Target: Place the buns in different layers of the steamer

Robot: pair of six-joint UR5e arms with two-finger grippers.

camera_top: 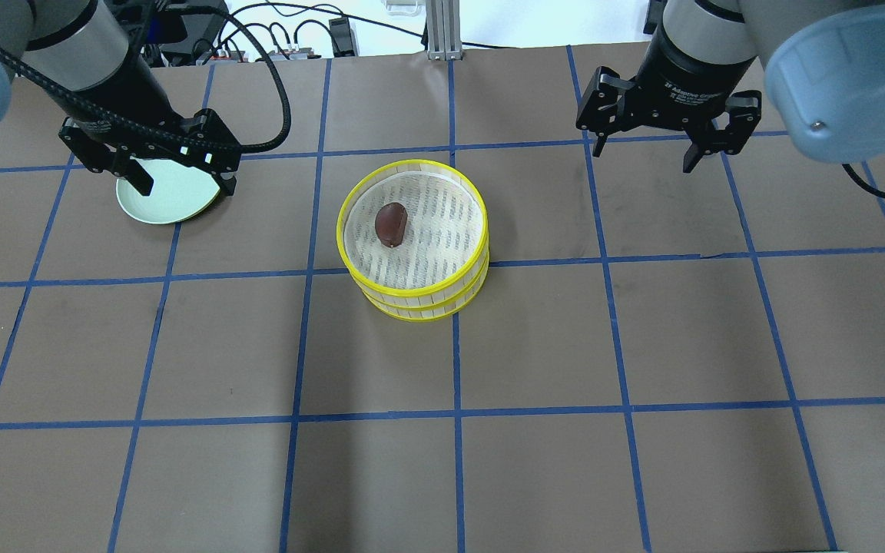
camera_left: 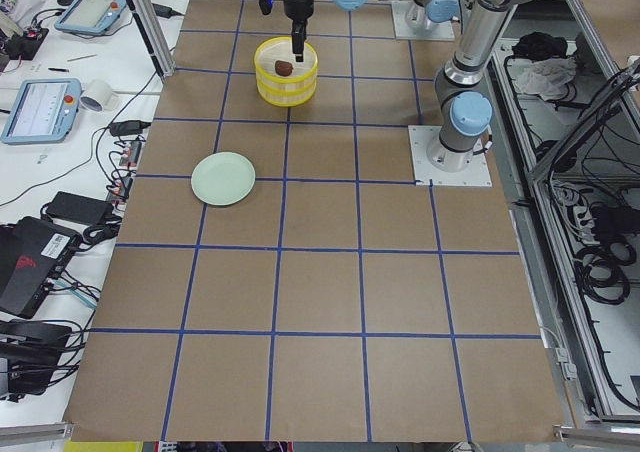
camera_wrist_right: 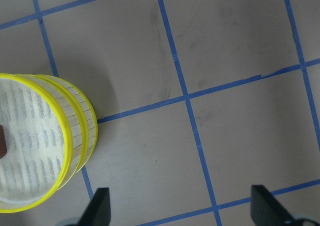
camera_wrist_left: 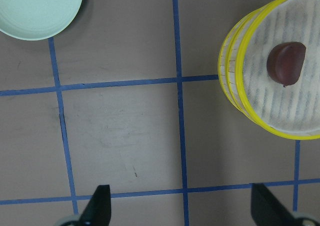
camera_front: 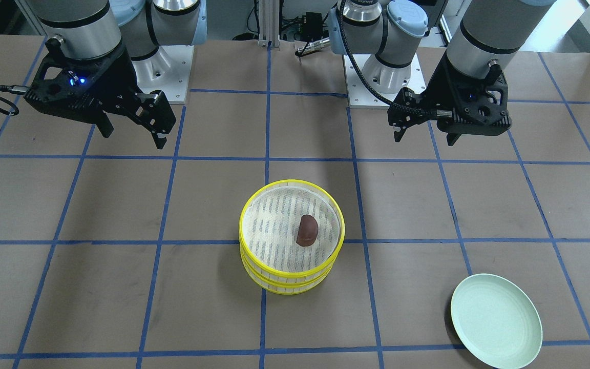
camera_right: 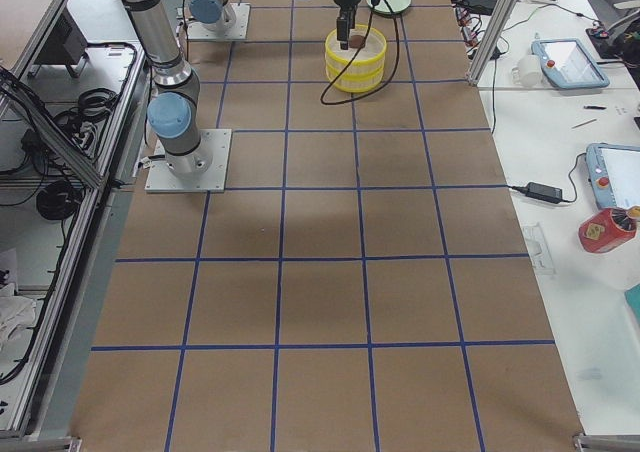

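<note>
Steamer (camera_front: 280, 280) on brown blue-grid tbl (camera_front: 100, 297)

The left gripper (camera_wrist_left: 179, 203) shows two dark fingertips (camera_wrist_left: 99, 206) spread wide over the blue-taped brown table (camera_wrist_left: 120, 136), with the steamer (camera_wrist_left: 226, 66) carrying the reddish-brown bun (camera_wrist_left: 286, 62) ahead to its right and a pale green plate (camera_wrist_left: 35, 11) ahead to its left.

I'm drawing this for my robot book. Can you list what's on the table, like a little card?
steamer: two yellow-rimmed tiers, stacked, mid-table
top tier: holds one reddish-brown bun
white bun: not visible
pale green plate: empty, apart from the steamer
left end effector: open, empty, raised
right end effector: open, empty, raised
</note>
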